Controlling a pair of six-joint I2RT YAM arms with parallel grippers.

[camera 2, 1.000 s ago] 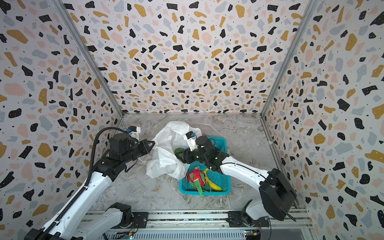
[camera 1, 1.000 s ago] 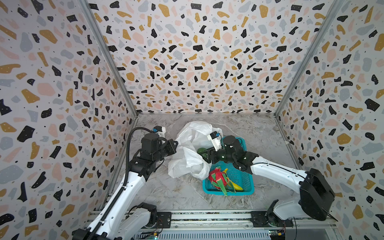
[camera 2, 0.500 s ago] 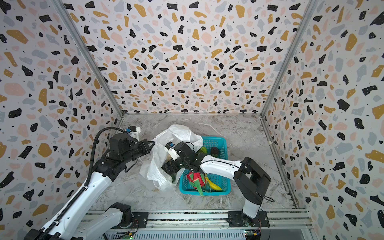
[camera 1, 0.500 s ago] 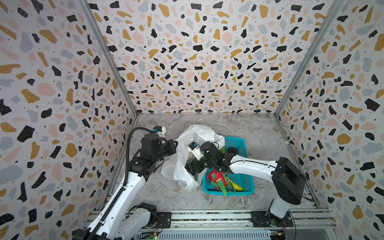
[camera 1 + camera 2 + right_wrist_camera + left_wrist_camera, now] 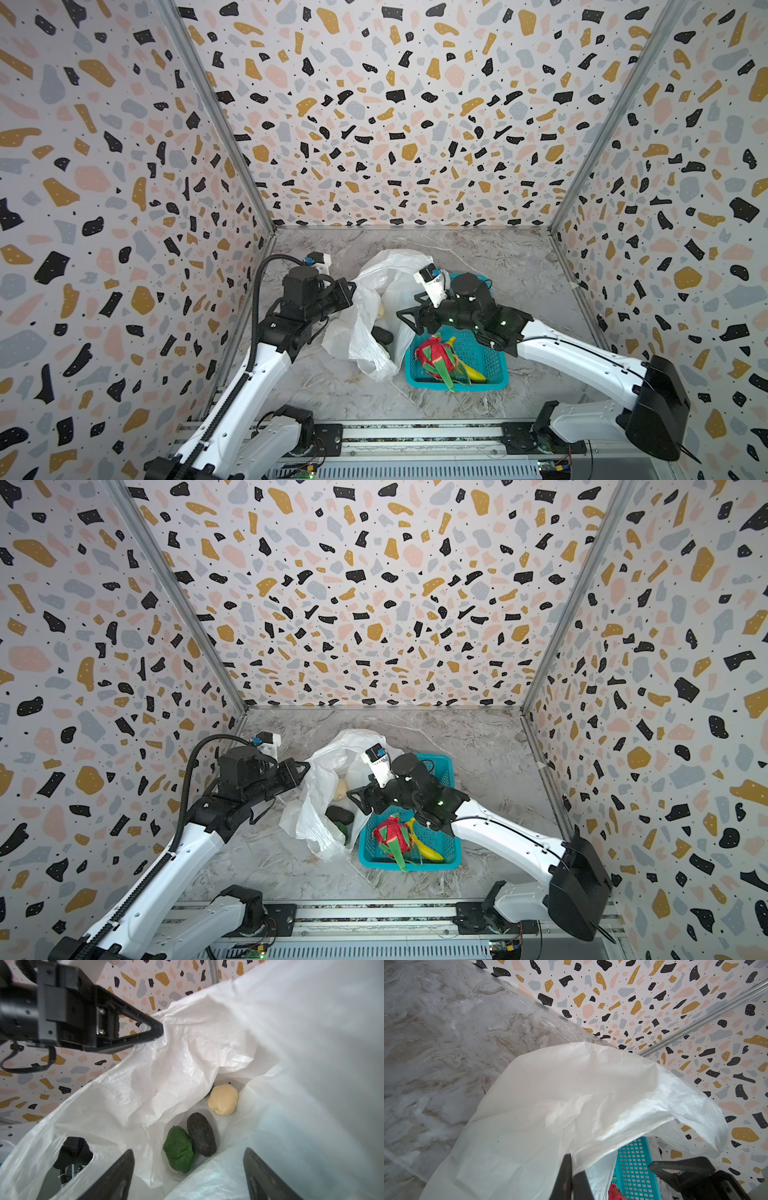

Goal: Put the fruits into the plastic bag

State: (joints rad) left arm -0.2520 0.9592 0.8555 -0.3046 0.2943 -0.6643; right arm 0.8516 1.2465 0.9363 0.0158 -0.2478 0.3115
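The white plastic bag (image 5: 370,291) (image 5: 324,766) stands open left of the basket. My left gripper (image 5: 351,286) (image 5: 572,1169) is shut on its rim and holds the mouth up. Inside the bag lie a green fruit (image 5: 178,1153), a dark brownish fruit (image 5: 201,1134) (image 5: 382,334) and a pale yellow round fruit (image 5: 223,1102) (image 5: 341,789). My right gripper (image 5: 409,309) (image 5: 188,1151) hangs open and empty over the bag's mouth, above those fruits. The red-pink dragon fruit (image 5: 432,357) (image 5: 388,837) and the yellow banana (image 5: 471,372) (image 5: 426,848) lie in the basket.
A teal perforated basket (image 5: 494,370) (image 5: 455,812) sits right of the bag, under my right arm. Speckled walls close in the marble floor on three sides. One bag handle loop (image 5: 72,1151) hangs near my right gripper.
My right gripper reached into the bag with the green fruit, opened, and has drawn back up to the bag's mouth. The green fruit now lies in the bag. The left gripper has not moved.
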